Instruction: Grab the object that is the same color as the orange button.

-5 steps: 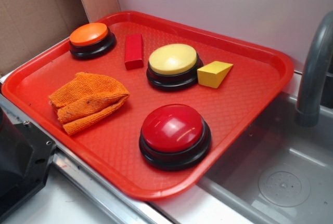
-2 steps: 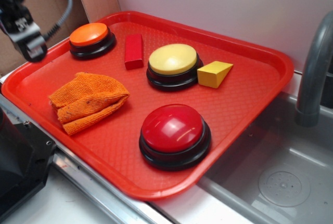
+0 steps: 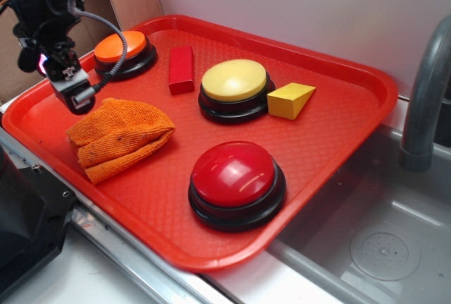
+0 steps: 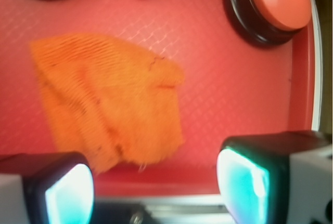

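The orange microfibre cloth (image 3: 118, 136) lies folded on the left part of the red tray (image 3: 338, 142); it also shows in the wrist view (image 4: 112, 99). The orange button (image 3: 121, 49) stands at the tray's back left corner, and in the wrist view (image 4: 276, 0) at top right. My gripper (image 3: 74, 96) hangs above the tray's left side, between the orange button and the cloth, just off the cloth's back left edge. In the wrist view the gripper (image 4: 156, 185) is open and empty, its fingers wide apart over the tray's rim.
A red rectangular block (image 3: 181, 69), a yellow-topped button (image 3: 235, 87), a yellow wedge block (image 3: 289, 99) and a red-topped button (image 3: 236, 183) also stand on the tray. A grey faucet (image 3: 426, 99) and a sink basin (image 3: 380, 247) lie to the right. Cardboard stands behind at left.
The gripper has come into view from the upper left and moved down and right, now close above the cloth's back left edge. The objects on the tray have not moved.
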Controlling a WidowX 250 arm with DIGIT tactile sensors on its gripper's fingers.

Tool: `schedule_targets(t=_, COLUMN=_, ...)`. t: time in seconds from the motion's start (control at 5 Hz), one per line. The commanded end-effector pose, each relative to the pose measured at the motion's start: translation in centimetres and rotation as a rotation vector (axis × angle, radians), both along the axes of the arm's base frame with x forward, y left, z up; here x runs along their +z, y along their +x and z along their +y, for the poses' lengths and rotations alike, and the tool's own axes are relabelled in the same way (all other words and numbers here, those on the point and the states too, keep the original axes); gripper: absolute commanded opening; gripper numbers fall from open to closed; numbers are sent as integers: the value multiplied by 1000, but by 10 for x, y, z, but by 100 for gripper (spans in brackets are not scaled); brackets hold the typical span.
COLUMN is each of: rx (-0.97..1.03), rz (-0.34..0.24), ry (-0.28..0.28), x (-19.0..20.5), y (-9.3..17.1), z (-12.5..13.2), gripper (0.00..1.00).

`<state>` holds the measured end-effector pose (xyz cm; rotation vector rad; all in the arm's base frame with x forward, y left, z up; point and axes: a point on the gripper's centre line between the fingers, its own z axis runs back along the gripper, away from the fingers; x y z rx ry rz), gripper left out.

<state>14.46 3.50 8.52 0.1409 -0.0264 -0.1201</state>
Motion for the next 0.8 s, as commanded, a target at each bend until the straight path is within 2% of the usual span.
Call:
schedule_targets(t=0.0, rx=34, rz=52, ry=-2, x=-40, y=1, z=26, gripper=100)
schedule_targets(t=0.2, rx=7, rz=38, ry=-178, x=-65, y=4, z=18, gripper=85)
schedule_targets(t=0.4, rx=23, rz=19, ry=-249, x=-69, y=3, z=7, gripper=0)
schedule_targets(t=0.6, rx=-4, rz=15, ry=-300, x=-66, y=2, z=1, gripper=0)
